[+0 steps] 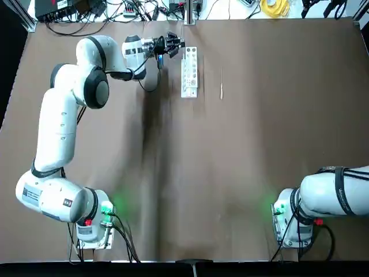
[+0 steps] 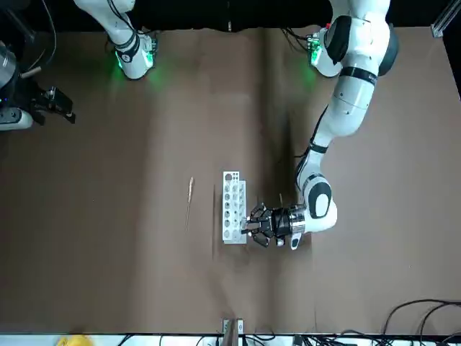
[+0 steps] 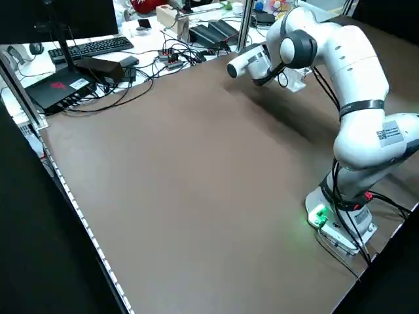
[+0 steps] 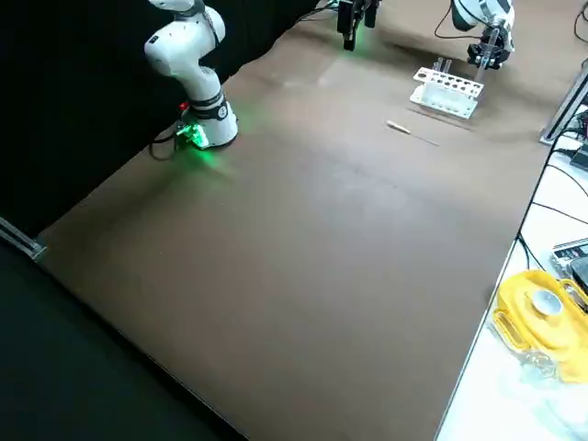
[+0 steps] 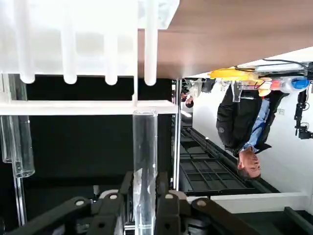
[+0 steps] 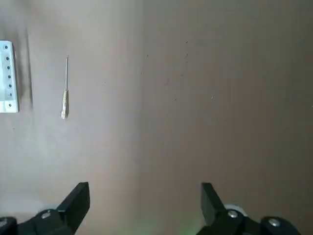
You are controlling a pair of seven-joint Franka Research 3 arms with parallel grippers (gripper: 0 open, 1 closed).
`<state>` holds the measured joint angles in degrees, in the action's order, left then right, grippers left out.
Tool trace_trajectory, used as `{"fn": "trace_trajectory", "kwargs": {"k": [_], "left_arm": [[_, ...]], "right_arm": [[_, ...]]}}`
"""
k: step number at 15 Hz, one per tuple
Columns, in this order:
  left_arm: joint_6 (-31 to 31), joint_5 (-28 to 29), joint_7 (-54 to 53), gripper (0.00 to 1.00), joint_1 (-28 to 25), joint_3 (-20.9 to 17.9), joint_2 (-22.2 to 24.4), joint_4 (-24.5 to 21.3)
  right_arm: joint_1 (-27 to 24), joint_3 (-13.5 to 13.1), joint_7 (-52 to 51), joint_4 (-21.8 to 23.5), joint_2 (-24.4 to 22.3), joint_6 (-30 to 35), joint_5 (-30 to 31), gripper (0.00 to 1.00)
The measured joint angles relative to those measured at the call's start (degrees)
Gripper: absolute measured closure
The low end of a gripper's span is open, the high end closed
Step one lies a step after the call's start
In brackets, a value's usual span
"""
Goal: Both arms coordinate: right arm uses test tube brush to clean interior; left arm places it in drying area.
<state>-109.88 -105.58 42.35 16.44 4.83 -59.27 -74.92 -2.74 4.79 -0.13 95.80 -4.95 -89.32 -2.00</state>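
Note:
The test tube (image 5: 145, 156) is a clear cylinder, and my left gripper (image 5: 145, 183) is shut on it. That gripper (image 1: 176, 43) is at the far end of the white drying rack (image 1: 189, 72), low over the table (image 2: 248, 225). In the left wrist view the tube's end is level with the rack's shelf (image 5: 88, 106). The test tube brush (image 1: 221, 83) lies flat on the table beside the rack, with no gripper near it (image 6: 65, 95). My right gripper (image 6: 144, 196) is open, holds nothing, and hangs high over the right side of the table (image 2: 54, 104).
Another clear tube (image 5: 22, 147) stands in the rack. Cables and electronics (image 1: 115, 8) run along the far table edge, with a yellow object (image 4: 537, 312) off the table. A person (image 5: 242, 122) stands beyond the far edge.

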Motion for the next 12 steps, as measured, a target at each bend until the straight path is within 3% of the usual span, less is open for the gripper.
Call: {"fn": "trace_trajectory", "kwargs": {"k": [12], "left_arm": [[0.0,0.0,0.2,0.77,-0.9,-0.1,0.0,0.6]], "right_arm": [[0.0,0.2,-0.1,0.0,0.0,-0.3,0.0,0.00]]}}
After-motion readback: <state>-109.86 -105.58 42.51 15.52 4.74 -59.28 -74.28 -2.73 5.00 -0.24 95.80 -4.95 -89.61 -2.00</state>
